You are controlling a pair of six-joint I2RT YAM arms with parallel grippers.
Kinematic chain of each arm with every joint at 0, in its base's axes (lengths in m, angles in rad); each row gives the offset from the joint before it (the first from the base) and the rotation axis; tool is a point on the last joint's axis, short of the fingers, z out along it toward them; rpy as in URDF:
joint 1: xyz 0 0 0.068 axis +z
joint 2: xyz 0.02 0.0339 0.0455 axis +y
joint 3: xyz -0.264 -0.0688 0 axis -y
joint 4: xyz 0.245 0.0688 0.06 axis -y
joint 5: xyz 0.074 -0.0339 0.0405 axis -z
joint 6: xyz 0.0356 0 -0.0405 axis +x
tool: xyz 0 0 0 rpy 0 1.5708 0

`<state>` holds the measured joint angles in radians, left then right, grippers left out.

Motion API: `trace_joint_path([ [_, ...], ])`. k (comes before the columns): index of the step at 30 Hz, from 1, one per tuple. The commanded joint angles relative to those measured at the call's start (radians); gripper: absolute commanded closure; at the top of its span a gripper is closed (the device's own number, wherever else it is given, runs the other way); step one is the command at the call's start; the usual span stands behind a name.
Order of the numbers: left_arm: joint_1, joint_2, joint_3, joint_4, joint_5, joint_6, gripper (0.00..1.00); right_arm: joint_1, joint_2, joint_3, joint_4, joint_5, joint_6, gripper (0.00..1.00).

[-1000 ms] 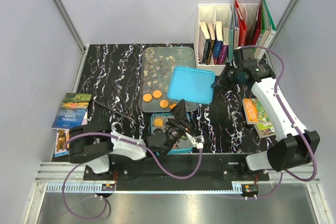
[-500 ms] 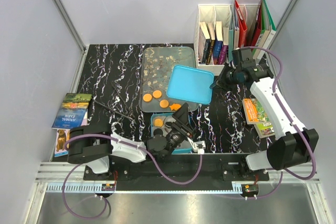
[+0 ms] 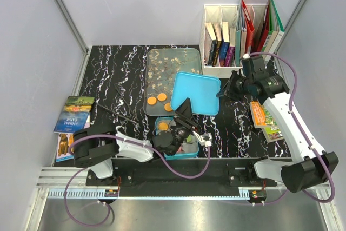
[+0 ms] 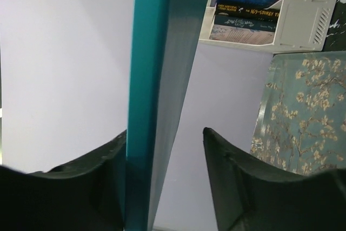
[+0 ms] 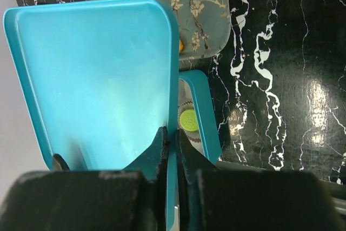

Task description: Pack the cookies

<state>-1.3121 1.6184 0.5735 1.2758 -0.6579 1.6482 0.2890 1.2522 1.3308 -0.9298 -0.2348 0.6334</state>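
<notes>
- Three orange cookies (image 3: pixel 161 97) lie near the front edge of the floral tray (image 3: pixel 172 60). Another orange one sits in the blue box (image 3: pixel 160 120), just in front of the tray.
- The left gripper (image 4: pixel 165 133) hangs over the box with its fingers apart. The edge of the teal lid (image 5: pixel 97 79) stands between them, close against one finger and clear of the other.
- The lid is tilted above the tray and box.
- The right gripper (image 5: pixel 170 133) is clamped on the lid's rim. Below it, a green cookie (image 5: pixel 188 119) rests in a paper cup (image 5: pixel 184 105) inside the box.
</notes>
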Motion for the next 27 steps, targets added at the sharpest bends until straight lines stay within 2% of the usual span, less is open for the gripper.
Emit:
trace_joint_path([
  [1, 0.011, 0.003, 0.051, 0.366, -0.012, -0.014, 0.54, 0.015, -0.042, -0.018, -0.004, -0.035, -0.020, 1.00],
  [3, 0.013, 0.001, 0.054, 0.362, -0.014, -0.014, 0.62, 0.016, -0.051, -0.021, -0.007, -0.031, -0.023, 1.00],
  [4, 0.013, 0.003, 0.054, 0.361, -0.016, -0.014, 0.70, 0.016, -0.053, -0.021, -0.007, -0.034, -0.024, 1.00],
  [7, 0.013, 0.003, 0.057, 0.361, -0.019, -0.013, 0.84, 0.018, -0.056, -0.019, -0.009, -0.034, -0.023, 1.00],
  [10, 0.013, -0.005, 0.057, 0.361, -0.023, -0.011, 0.92, 0.018, -0.054, -0.012, -0.007, -0.024, -0.021, 1.00],
  [13, 0.011, -0.018, 0.060, 0.362, -0.032, -0.010, 0.97, 0.016, -0.054, 0.007, 0.000, -0.021, -0.018, 0.86],
  [14, 0.011, -0.025, 0.060, 0.362, -0.035, -0.010, 0.97, 0.018, -0.054, 0.013, 0.003, -0.021, -0.017, 0.78],
  [15, 0.011, -0.031, 0.060, 0.362, -0.039, -0.011, 0.98, 0.018, -0.054, 0.022, 0.005, -0.023, -0.015, 0.66],
  [17, 0.011, -0.048, 0.058, 0.362, -0.049, -0.011, 0.99, 0.016, -0.054, 0.054, 0.006, -0.023, -0.012, 0.53],
  [18, 0.011, -0.055, 0.057, 0.364, -0.052, -0.014, 0.99, 0.018, -0.053, 0.082, 0.005, -0.012, -0.014, 0.39],
  [22, 0.011, -0.101, 0.057, 0.362, -0.068, -0.027, 0.99, 0.018, -0.054, 0.154, 0.002, 0.009, -0.014, 0.14],
  [25, 0.011, -0.138, 0.071, 0.365, -0.103, -0.066, 0.98, 0.018, -0.063, 0.186, 0.008, 0.043, -0.002, 0.07],
  [27, 0.013, -0.175, 0.084, 0.358, -0.160, -0.148, 0.98, 0.018, -0.097, 0.157, 0.051, 0.075, 0.015, 0.07],
])
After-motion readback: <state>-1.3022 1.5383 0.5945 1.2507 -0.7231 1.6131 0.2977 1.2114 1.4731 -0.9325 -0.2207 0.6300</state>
